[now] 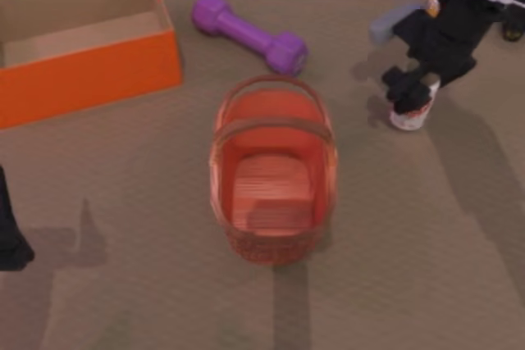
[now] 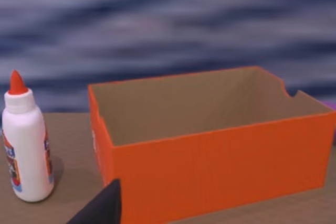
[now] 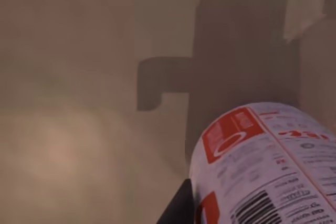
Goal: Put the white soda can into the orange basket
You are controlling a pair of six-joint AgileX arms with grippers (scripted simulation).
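The white soda can with red label markings is at the right of the table, and my right gripper is shut on it from above. The right wrist view shows the can's printed side in its lower right corner; one dark finger presses against it and the table lies below with the arm's shadow. The oval orange basket with its arched handle stands at the table's middle, to the left of the can, with nothing on its ribbed floor. My left gripper is parked at the left edge.
A big rectangular orange box with a brown inside stands at the back left and also fills the left wrist view. A purple dumbbell lies behind the basket. A white glue bottle stands beside the box.
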